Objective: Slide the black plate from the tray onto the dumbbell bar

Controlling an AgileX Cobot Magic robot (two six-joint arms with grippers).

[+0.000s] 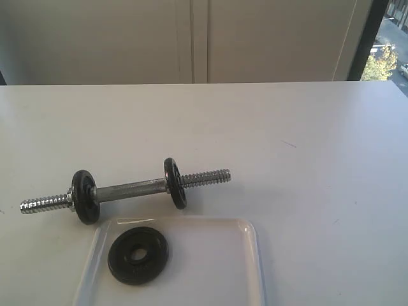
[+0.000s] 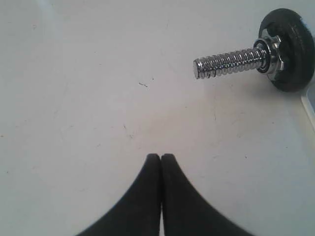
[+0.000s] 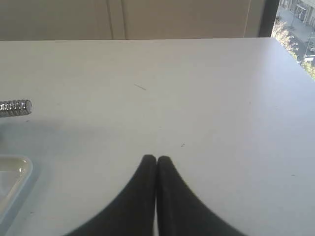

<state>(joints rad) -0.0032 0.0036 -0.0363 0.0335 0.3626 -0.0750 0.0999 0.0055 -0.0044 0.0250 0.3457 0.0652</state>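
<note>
Low in the exterior frame, the black plate (image 1: 138, 255) lies flat in the tray (image 1: 213, 262).
Just above the tray the dumbbell bar (image 1: 131, 189) rests on the white worktop (image 1: 306, 159), near the plate but apart from it; the left tool (image 2: 161, 157) and the right tool (image 3: 156, 159) are each clenched tight, holding nothing.

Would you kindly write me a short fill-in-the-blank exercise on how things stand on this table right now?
1. The black plate lies flat in the ____.
2. The dumbbell bar already carries ____ black discs.
3. The left gripper and the right gripper are both empty, with their jaws ____.

Missing words: tray; two; shut.
</note>
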